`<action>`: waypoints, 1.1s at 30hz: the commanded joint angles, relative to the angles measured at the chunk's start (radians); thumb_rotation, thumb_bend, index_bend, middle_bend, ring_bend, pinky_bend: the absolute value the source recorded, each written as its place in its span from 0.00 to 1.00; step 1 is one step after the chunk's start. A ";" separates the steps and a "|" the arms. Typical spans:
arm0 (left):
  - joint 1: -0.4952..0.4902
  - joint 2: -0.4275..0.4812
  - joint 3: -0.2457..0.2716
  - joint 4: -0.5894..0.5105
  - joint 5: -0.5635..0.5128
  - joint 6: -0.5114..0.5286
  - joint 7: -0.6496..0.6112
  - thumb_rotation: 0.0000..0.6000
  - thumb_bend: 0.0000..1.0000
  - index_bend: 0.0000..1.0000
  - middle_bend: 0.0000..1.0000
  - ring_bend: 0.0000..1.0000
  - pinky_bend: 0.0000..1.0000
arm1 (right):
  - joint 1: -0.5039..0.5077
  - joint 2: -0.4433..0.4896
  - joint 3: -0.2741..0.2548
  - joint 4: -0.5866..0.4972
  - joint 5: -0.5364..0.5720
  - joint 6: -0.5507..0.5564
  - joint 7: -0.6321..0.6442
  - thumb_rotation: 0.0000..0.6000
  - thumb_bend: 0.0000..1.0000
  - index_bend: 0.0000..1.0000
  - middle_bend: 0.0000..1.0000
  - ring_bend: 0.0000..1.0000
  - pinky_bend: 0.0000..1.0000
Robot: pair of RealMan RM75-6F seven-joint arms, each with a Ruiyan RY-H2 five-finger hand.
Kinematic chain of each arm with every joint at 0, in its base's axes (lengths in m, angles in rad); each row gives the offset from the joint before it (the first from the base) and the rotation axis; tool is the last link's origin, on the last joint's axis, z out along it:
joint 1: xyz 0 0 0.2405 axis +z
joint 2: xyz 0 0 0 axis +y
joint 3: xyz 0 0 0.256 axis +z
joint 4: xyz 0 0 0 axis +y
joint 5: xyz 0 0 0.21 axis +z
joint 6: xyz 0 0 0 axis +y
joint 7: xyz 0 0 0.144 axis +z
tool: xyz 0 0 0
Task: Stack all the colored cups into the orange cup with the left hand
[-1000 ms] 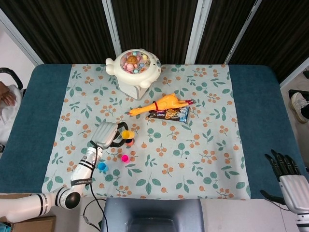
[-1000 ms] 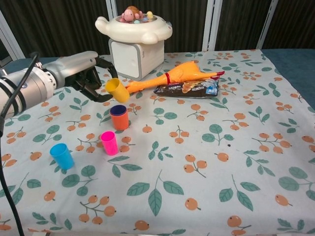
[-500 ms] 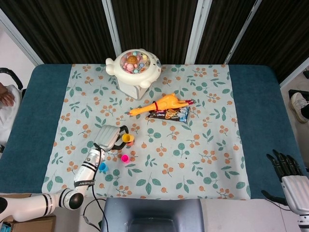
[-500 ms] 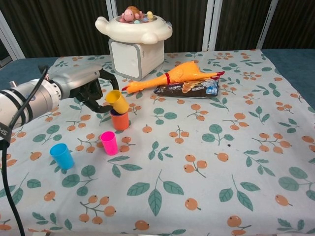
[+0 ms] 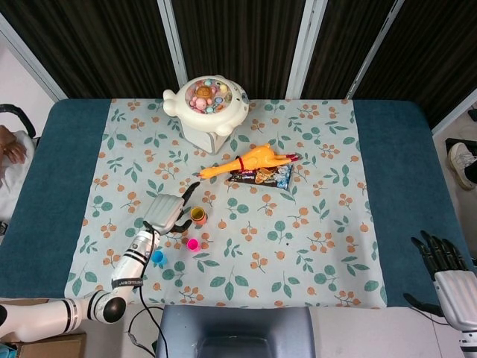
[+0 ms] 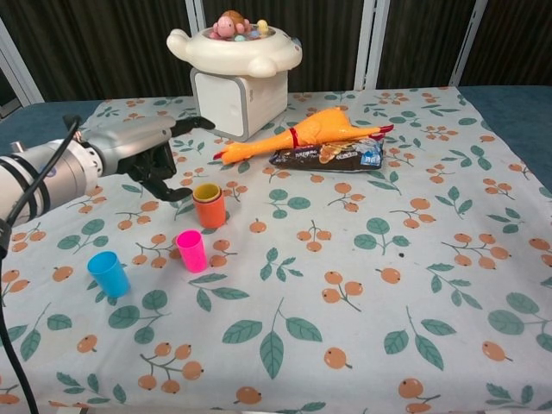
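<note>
While the yellow cup (image 6: 206,191) sits nested in the orange cup (image 6: 210,211), the left robot hand (image 6: 155,155) hovers beside, fingers spread, empty.

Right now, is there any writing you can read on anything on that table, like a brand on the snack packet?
None can be read.
Snack packet: there is printing on the wrapper, but it is too small and blurred to make out.
Cups, rubber chicken, white toy: no lettering visible.

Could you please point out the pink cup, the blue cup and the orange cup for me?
pink cup (image 6: 191,251), chest view, on its side wall.
blue cup (image 6: 108,273), chest view, on its side wall.
orange cup (image 6: 210,210), chest view, on its outer wall.
</note>
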 commanded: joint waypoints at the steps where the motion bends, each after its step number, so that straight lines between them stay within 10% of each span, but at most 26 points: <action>1: 0.015 0.031 0.011 -0.041 0.026 0.016 -0.009 1.00 0.34 0.00 1.00 1.00 1.00 | 0.000 -0.001 -0.001 0.001 0.000 -0.002 -0.003 1.00 0.21 0.00 0.00 0.00 0.00; 10: 0.183 0.252 0.179 -0.237 0.325 0.156 -0.195 1.00 0.33 0.00 1.00 1.00 1.00 | 0.003 -0.004 -0.008 -0.002 -0.009 -0.011 -0.013 1.00 0.21 0.00 0.00 0.00 0.00; 18: 0.290 0.318 0.320 -0.182 0.510 0.211 -0.416 1.00 0.33 0.02 1.00 1.00 1.00 | -0.001 -0.007 -0.014 -0.001 -0.022 -0.005 -0.018 1.00 0.21 0.00 0.00 0.00 0.00; 33: 0.325 0.144 0.304 0.003 0.500 0.163 -0.486 1.00 0.33 0.15 1.00 1.00 1.00 | -0.001 -0.004 -0.017 -0.001 -0.024 -0.006 -0.017 1.00 0.21 0.00 0.00 0.00 0.00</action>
